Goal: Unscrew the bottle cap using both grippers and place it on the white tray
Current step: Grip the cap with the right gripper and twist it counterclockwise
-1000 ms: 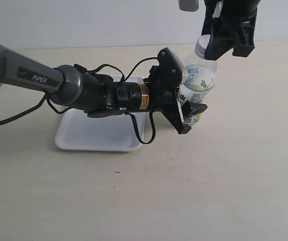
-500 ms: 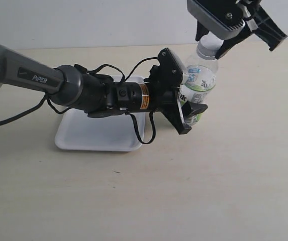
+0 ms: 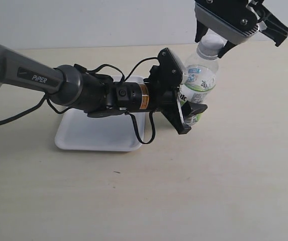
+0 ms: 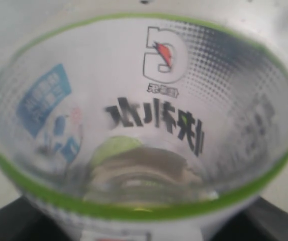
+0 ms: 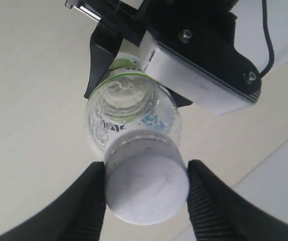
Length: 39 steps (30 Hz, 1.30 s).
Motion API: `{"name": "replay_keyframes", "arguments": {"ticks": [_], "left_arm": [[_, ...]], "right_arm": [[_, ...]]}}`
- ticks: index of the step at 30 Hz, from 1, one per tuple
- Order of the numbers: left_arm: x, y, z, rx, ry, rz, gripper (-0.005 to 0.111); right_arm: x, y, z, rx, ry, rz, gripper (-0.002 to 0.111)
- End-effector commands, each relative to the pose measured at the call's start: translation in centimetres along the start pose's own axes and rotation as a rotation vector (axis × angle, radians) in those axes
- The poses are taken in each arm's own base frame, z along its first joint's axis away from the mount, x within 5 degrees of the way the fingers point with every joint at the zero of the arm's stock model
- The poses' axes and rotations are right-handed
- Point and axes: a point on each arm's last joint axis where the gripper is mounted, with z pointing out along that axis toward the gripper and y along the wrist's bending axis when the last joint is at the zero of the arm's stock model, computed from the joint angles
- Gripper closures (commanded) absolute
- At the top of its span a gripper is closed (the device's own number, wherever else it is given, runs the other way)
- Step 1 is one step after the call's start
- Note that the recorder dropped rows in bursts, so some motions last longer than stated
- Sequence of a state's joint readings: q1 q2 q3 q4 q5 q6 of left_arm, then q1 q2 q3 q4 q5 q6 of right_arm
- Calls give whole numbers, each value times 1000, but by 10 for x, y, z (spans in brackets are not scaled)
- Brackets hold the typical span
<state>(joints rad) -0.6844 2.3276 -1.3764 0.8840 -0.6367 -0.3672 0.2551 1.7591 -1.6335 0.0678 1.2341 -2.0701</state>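
Note:
The clear bottle (image 3: 200, 83) with the lime label stands upright on the table, and its label fills the left wrist view (image 4: 149, 125). My left gripper (image 3: 189, 88) is shut on the bottle's body from the side; only its dark fingers (image 4: 8, 226) show in the left wrist view's corners. The white bottle cap (image 3: 211, 44) sits on the neck. My right gripper (image 3: 212, 45) comes down from above. In the right wrist view its ribbed fingers (image 5: 96, 201) press both sides of the cap (image 5: 146, 183). The white tray (image 3: 83, 133) lies under the left arm.
The left arm's dark grey body with the orange band (image 3: 142, 96) and its looping cables (image 3: 144, 135) stretch over the tray's right end. The left gripper's housing (image 5: 199, 65) sits close beside the bottle (image 5: 128, 105). Bare beige table (image 3: 224, 181) lies in front and to the right.
My right gripper has turned about the cap's axis, most of it in the first half second. The left arm, the bottle and the tray have stayed put.

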Motion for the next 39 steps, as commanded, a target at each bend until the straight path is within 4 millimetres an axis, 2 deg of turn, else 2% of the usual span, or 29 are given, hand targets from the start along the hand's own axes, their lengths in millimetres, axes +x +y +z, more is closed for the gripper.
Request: {"name": "replay_keyframes", "arguments": {"ticks": [1,3,5,12,17,18,19,20,26,33,39], "left_arm": [[4,-2,0,8,29,17,107],[4,-2,0,8,29,17,107],[4,-2,0,8,29,17,107],[4,-2,0,8,29,17,107],[4,-2,0,8,29,17,107],[4,-2,0,8,29,17,107],[4,-2,0,8,29,17,107],[4,-2,0,8,29,17,107],[4,-2,0,8,29,15,107],[4,-2,0,8,29,15,107],[4,-2,0,8,29,15,107]], "right_arm": [[-1,-2,-1,20,-7,26,47],[-1,-1,-2,23,-6,87,39],[-2,-1,-4,27,-5,168,35],[-3,0,-10,40,-9,605,35],[-3,0,-10,38,-17,1034,35],[-3,0,-10,37,-25,1209,35],[-3,-1,-10,35,-32,1269,35],[-4,-1,-10,32,-45,1402,35],[-5,-2,-10,19,-63,1830,35],[-4,-1,-10,16,-62,2000,35],[-4,-1,-10,19,-56,2028,35]]}}
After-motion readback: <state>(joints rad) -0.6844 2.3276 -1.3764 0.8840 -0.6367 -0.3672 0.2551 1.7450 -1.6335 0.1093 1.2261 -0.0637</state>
